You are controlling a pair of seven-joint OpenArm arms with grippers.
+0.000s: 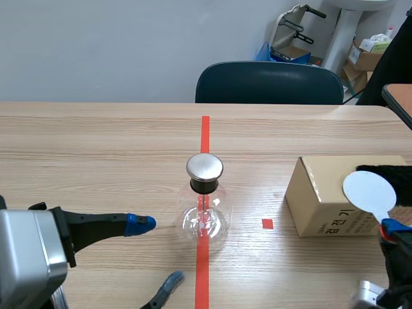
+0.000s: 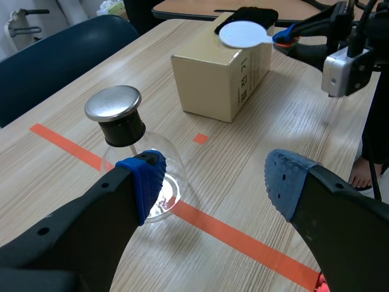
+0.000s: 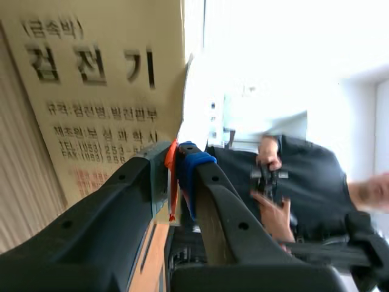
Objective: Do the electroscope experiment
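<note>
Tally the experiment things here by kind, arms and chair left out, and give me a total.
Clear glass flask electroscope with round metal cap: 1
Brown cardboard box: 1
White round paddle, gripped by the right gripper: 1
Black cloth lying on top of the box: 1
Total: 4
</note>
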